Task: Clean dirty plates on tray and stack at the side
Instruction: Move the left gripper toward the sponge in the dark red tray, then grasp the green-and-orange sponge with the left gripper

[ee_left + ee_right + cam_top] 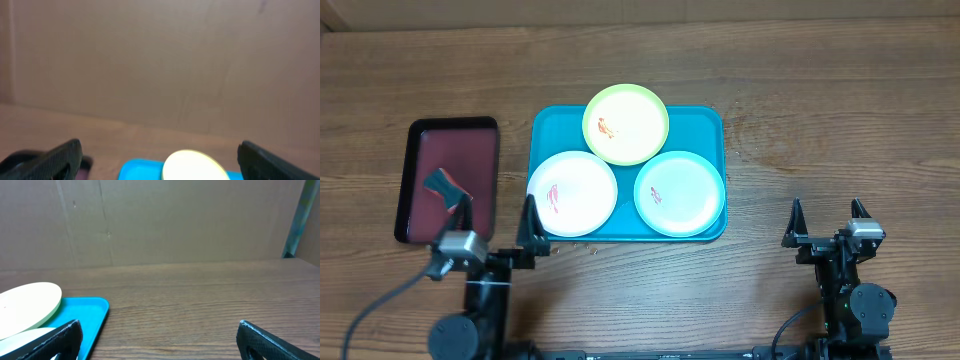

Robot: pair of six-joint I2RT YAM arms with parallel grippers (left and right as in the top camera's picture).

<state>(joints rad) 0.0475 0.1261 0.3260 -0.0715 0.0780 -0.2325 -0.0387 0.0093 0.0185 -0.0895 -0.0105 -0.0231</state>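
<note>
Overhead view: white plate [572,193] on the tray [708,122], near-left corner, just ahead and right of the left gripper [497,225], the nearer arm; right gripper [828,222] well apart; both splayed wide, empty.

Left end effector [498,228], right end effector [827,225]: jaws wide.

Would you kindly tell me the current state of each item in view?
Yellow-green plate: red-smeared, on the tray, beside both other plates.
White plate: red-smeared, on the tray.
Aqua plate: small red mark, on the tray.
Teal tray: holds all three plates.
Dark red tray: holds one small object.
Left gripper: open, empty.
Right gripper: open, empty.
</note>
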